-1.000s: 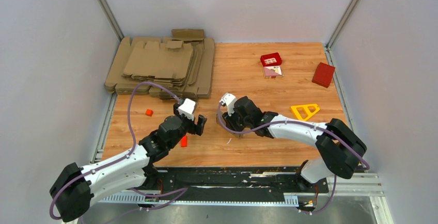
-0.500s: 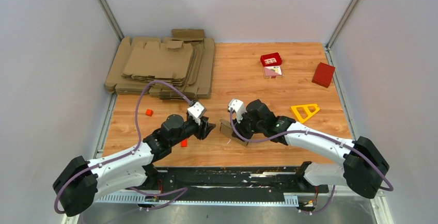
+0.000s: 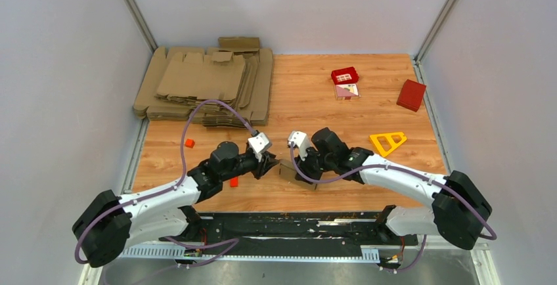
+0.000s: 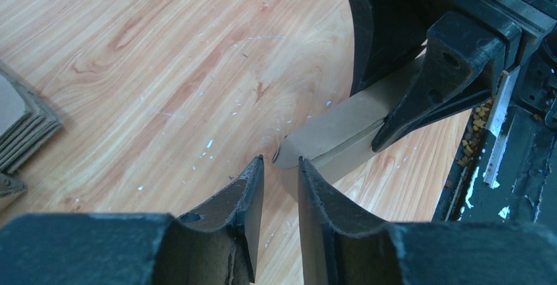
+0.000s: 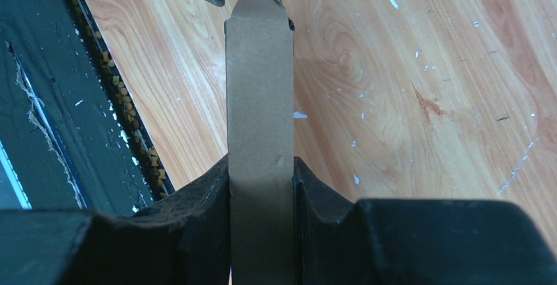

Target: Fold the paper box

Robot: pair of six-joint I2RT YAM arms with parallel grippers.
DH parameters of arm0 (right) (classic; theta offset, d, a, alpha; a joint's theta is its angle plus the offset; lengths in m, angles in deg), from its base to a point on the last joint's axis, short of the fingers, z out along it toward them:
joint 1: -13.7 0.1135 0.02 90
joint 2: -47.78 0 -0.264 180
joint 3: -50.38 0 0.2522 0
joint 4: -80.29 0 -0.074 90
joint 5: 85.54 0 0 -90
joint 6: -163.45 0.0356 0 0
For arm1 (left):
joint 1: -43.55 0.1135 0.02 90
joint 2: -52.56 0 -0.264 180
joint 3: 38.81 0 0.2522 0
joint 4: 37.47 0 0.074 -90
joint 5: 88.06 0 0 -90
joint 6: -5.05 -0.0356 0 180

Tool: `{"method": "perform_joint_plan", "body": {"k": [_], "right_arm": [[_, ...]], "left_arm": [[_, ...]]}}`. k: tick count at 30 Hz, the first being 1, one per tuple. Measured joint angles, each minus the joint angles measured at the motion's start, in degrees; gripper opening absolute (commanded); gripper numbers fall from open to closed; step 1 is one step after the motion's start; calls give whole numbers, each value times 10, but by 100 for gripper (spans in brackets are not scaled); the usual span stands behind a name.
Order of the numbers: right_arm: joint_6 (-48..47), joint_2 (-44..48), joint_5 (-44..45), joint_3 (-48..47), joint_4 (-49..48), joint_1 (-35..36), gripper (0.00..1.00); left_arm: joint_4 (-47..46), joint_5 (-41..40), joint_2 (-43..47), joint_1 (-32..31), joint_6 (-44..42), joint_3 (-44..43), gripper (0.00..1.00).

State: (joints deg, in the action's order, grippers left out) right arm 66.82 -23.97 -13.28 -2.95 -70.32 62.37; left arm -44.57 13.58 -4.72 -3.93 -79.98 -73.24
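1. Here, by the near table edge, the right gripper (image 5: 261, 167) is clamping the box (image 5: 259, 88). Its fingers (image 5: 203, 196) are pressing both sides of a narrow folded strip. In the right wrist view the strip is sticking out past the tips toward 12 o'clock and ending in a rounded flap.
2. The left gripper (image 4: 279, 170) is facing it from 9 o'clock in the top view. Its fingers (image 4: 246, 193) are standing narrowly apart and holding nothing that I can make out. The flap's rounded tip is lying just beyond their slot, at about 12 o'clock; whether tip and pads are touching I cannot tell.
3. The step in hand, I judge, is taking a second hold: one arm is steadying the box over the table (image 3: 309, 94) while the other is lining up on the free flap.
4. Next, the left fingers are probably going to need to slide onto that flap, pinch it and bend it along its crease, without dragging the strip out of the right clamp.
5. Farther off, at about 11 o'clock, the pile of blanks (image 3: 210, 85) is lying well apart.
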Motion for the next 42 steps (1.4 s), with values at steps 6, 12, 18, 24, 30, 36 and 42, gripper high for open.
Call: {"method": "perform_joint_plan", "body": {"k": [6, 12, 18, 24, 30, 36, 42], "right_arm": [[-9, -6, -14, 0, 1, -2, 23], [-15, -19, -27, -3, 13, -17, 22], [-16, -21, -52, -16, 37, -46, 24], [-8, -17, -90, -28, 67, -53, 20], [6, 8, -92, -39, 87, -53, 19], [7, 11, -92, -49, 90, -53, 19], [7, 11, -92, -49, 99, -54, 19]], "left_arm": [[10, 18, -14, 0, -16, -11, 29], [32, 10, -14, -2, -42, -19, 42], [11, -5, 21, -5, -79, 2, 46], [-89, -9, 29, -6, -134, 63, 41], [-101, -6, 1, -20, -224, 54, 30], [-102, -8, -16, -36, -306, 27, 30], [-92, -40, -31, -84, -390, 25, 27]]}}
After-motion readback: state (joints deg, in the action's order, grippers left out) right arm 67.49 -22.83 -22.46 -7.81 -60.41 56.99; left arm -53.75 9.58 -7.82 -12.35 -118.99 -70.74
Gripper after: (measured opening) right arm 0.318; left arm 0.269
